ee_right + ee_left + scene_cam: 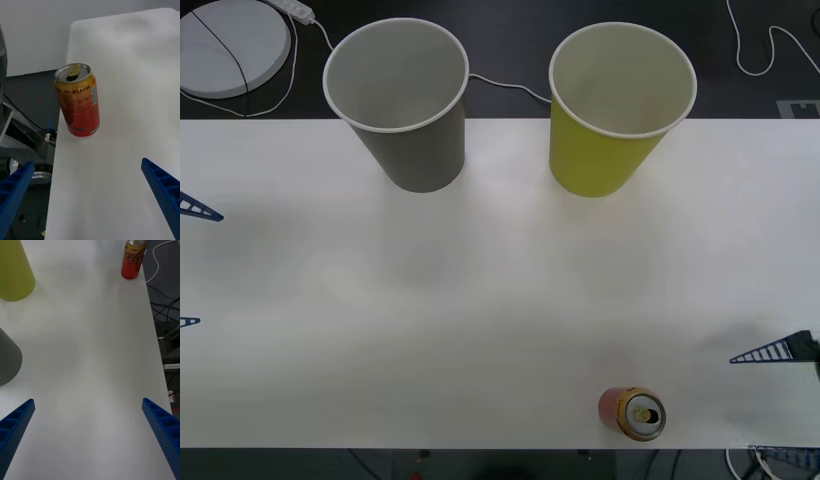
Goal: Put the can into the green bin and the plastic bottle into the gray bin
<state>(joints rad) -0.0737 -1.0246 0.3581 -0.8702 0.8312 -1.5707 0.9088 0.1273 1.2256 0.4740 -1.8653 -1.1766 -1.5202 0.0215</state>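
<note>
Nothing is binned yet: the small red drink can is seen upright at the white bench edge, well apart from the yellow-green bin and dark gray bin. The right tool, spread wide and empty, is seemingly aimed at the can; the left tool is likewise spread, empty.

**Occlusions and cropped regions**

Front view: the left gripper is cut off by the picture's edge, with only two blue fingertips visible. The right gripper is likewise cropped; its lower finger is faint at the corner. The white disc behind the table is cut by the frame's edge.

Left wrist view: the can is cropped at its top, so the lid is only partly visible. The green bin and gray bin show only their lower walls; rims and interiors lie outside the frame.

Right wrist view: most of the small print on the can's label is too small to read.
</note>
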